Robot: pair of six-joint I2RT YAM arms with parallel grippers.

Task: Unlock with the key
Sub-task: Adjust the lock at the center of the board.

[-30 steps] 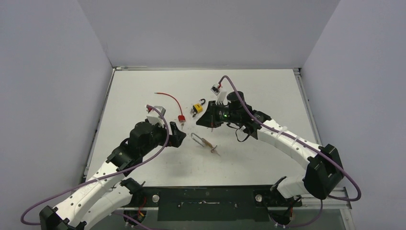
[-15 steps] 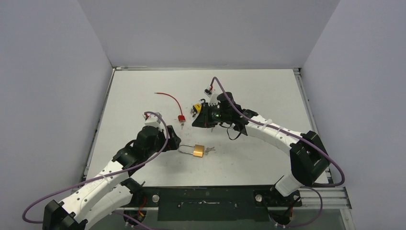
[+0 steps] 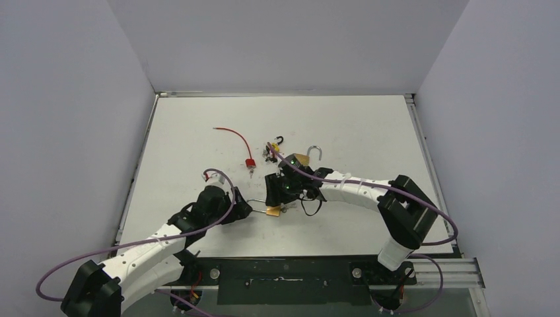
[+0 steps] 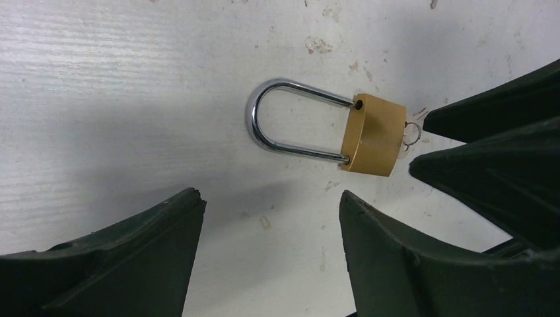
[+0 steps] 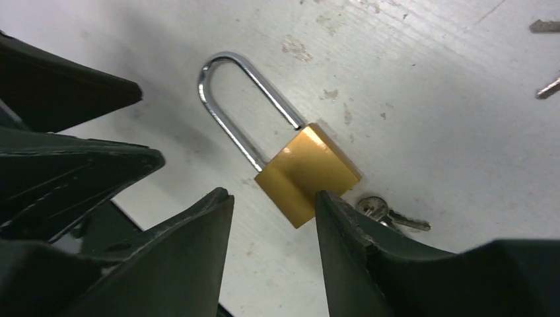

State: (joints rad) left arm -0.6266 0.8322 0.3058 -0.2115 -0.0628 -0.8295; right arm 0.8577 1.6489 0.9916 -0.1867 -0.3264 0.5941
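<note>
A brass padlock [image 3: 272, 211] lies flat on the white table, its steel shackle [image 4: 277, 125] pointing at my left gripper [image 3: 242, 210]. In the left wrist view the brass body [image 4: 374, 135] lies a little ahead of the left gripper [image 4: 267, 198], which is open and holds nothing. My right gripper [image 5: 273, 198] is open too, hovering low at the padlock [image 5: 307, 173], whose near corner lies just ahead of its fingertips. A small key [image 5: 391, 215] rests on the table beside the lock's base, its blade pointing away and partly hidden by the right finger.
Behind the right arm lie another brass padlock [image 3: 302, 159] with a raised shackle, a yellow-and-black lock [image 3: 271, 146] and a red lock [image 3: 249, 163] on a red cable [image 3: 232, 135]. Loose keys [image 5: 545, 26] lie farther off. The two grippers' fingers are close together.
The right gripper has come down from the yellow lock to the brass padlock and opened. The left gripper has drawn back toward the near edge. The padlock now lies flat.
</note>
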